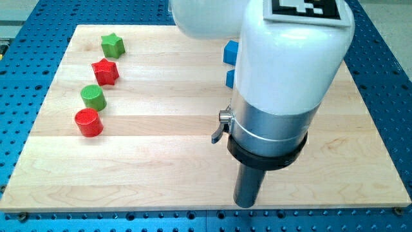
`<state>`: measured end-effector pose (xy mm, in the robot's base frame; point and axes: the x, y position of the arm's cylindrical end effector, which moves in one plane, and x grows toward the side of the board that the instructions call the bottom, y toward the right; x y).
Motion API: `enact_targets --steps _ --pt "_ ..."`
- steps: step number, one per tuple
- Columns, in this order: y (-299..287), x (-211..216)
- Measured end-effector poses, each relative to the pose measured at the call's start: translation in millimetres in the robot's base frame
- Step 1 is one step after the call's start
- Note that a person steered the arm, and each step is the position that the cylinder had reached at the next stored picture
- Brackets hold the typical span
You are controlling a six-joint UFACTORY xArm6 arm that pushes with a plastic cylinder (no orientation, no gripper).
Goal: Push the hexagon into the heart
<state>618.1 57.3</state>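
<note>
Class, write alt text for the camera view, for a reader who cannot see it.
A large white robot arm fills the view's centre, its dark rod's tip near the wooden board's bottom edge. It hides the yellow blocks and most of two blue blocks. At left stand a green star, red star, green cylinder and red cylinder.

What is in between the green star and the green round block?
In the camera view, the red star sits between the green star above it and the green cylinder below it, near the board's left side.
</note>
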Motion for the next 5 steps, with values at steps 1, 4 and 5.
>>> enact_targets --steps 1,4,5 --pt "0 0" --pt "3 -80" --pt "10 -113"
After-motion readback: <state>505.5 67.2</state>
